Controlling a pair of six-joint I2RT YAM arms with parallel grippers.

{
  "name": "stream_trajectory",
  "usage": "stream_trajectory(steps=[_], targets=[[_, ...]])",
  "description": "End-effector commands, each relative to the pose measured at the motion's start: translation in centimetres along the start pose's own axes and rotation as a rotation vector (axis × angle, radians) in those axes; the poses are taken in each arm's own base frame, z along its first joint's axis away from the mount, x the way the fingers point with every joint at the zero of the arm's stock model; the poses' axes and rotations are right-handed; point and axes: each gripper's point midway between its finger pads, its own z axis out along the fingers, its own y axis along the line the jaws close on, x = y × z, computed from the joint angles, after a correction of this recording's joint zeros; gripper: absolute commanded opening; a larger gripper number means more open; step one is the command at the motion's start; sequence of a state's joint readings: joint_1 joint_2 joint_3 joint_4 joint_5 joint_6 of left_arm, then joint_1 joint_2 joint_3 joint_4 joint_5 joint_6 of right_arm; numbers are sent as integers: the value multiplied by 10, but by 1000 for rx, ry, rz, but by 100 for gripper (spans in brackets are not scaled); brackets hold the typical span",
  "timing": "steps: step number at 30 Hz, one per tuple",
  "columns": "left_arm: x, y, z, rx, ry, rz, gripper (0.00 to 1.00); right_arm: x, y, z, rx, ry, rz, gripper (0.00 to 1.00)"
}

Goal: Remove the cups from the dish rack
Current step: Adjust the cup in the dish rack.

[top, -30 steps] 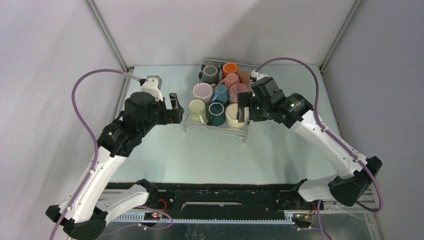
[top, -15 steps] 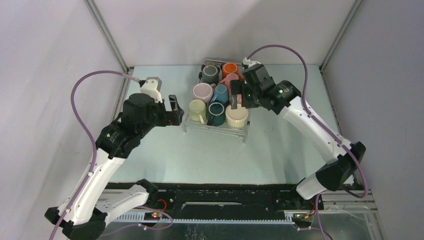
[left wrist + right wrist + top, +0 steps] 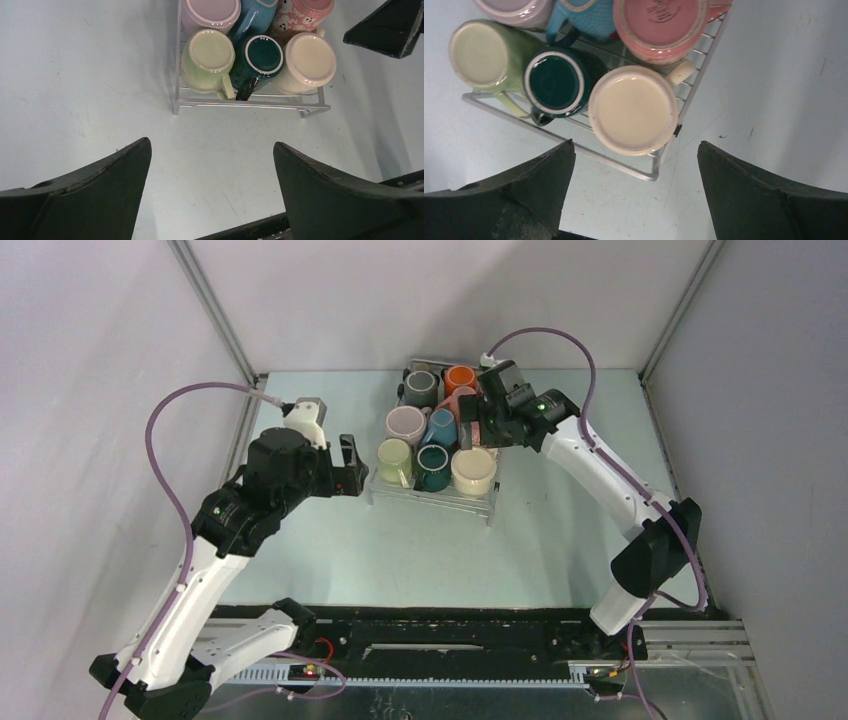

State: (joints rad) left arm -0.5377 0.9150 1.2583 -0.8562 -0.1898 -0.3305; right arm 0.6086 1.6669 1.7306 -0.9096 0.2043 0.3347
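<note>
Dish rack [image 3: 430,497]: sits at the far middle of the table [image 3: 400,550], crowded with cups.

Front row, left to right: pale green cup [image 3: 207,56], teal cup [image 3: 260,54], cream cup [image 3: 307,62], pressed side by side along the near rim. Handles of the green and teal ones point toward that rim.

Next row back: lilac cup [image 3: 405,425], blue cup [image 3: 438,427], pink cup [image 3: 661,25] with its stamped base turned up. At the very back: grey cup [image 3: 420,390] and orange cup [image 3: 460,378].

Left gripper [image 3: 211,142]: hangs over bare table just beside the rack's left edge, near the pale green cup but apart from it. Fingers [image 3: 100,195] spread wide, grasping nothing.

Right gripper [image 3: 635,144]: hangs above the rack's right side, over the cream and pink cups. Fingers [image 3: 769,195] likewise released and wide apart, touching no cup.
</note>
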Motion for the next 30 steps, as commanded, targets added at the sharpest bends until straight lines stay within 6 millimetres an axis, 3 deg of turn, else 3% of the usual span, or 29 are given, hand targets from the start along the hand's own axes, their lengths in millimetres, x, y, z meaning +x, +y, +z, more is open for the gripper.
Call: stream_trajectory(steps=[1,10,19,27,30], targets=[[-10,-7,-7,40,-27,17,100,-15,-18,15,11,-34,45,100],[-7,-6,-5,24,1,28,100,-21,-34,52,-4,-23,-6,99],[-7,-6,-4,17,27,32,100,-17,-80,62,-31,-75,67,84],[-6,-13,0,43,44,14,100,-23,-100,77,-3,-98,86,77],[-7,-13,-1,44,43,15,100,-28,-98,78,-45,-110,104,77]])
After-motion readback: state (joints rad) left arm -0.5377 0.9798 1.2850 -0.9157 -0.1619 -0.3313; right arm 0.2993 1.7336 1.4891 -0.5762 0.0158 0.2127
